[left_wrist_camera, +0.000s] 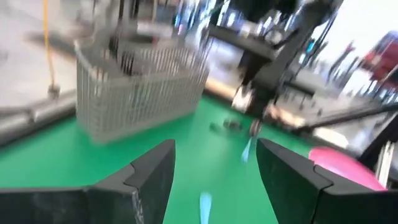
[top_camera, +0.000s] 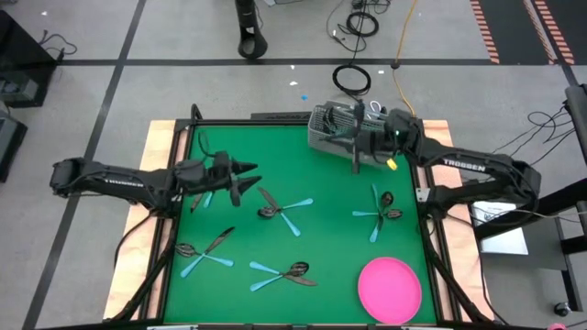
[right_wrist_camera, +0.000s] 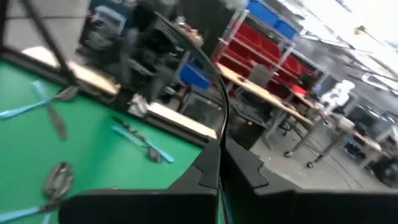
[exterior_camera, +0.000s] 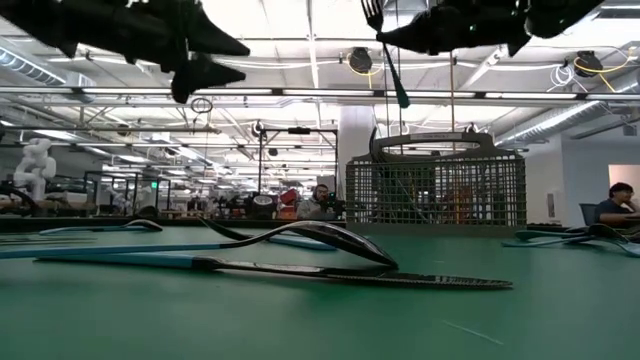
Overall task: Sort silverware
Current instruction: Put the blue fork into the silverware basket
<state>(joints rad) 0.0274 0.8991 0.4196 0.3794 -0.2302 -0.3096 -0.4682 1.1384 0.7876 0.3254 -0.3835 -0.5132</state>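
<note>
Blue-handled silverware lies flat on the green mat in crossed clusters: one at mid-table [top_camera: 278, 207], one near the left [top_camera: 205, 249], one near the middle [top_camera: 285, 271] and one at the right [top_camera: 379, 212]. One more cluster [top_camera: 203, 198] lies under my left arm. My left gripper [top_camera: 249, 174] [left_wrist_camera: 214, 180] hovers open above the mat's left half, holding nothing. My right gripper [top_camera: 359, 147] [right_wrist_camera: 219, 177] is shut on a fork [exterior_camera: 386, 55], high in the air just in front of the grey wire-mesh caddy [top_camera: 335, 128] [exterior_camera: 435, 190]. My right gripper pinches the fork between its two fingers at the dark neck [right_wrist_camera: 219, 163], coming in roughly level from the table's right side, across the fork. The fork is lifted clear and stands nearly upright, tines up [exterior_camera: 372, 12] and blue handle [exterior_camera: 399, 92] hanging below the fingers.
The caddy stands at the mat's far edge, right of centre. A pink round plate [top_camera: 389, 288] [left_wrist_camera: 339, 167] sits at the near right corner. A dark frame rims the mat. Open green mat lies between the clusters. People sit in the room beyond the table [exterior_camera: 620, 200].
</note>
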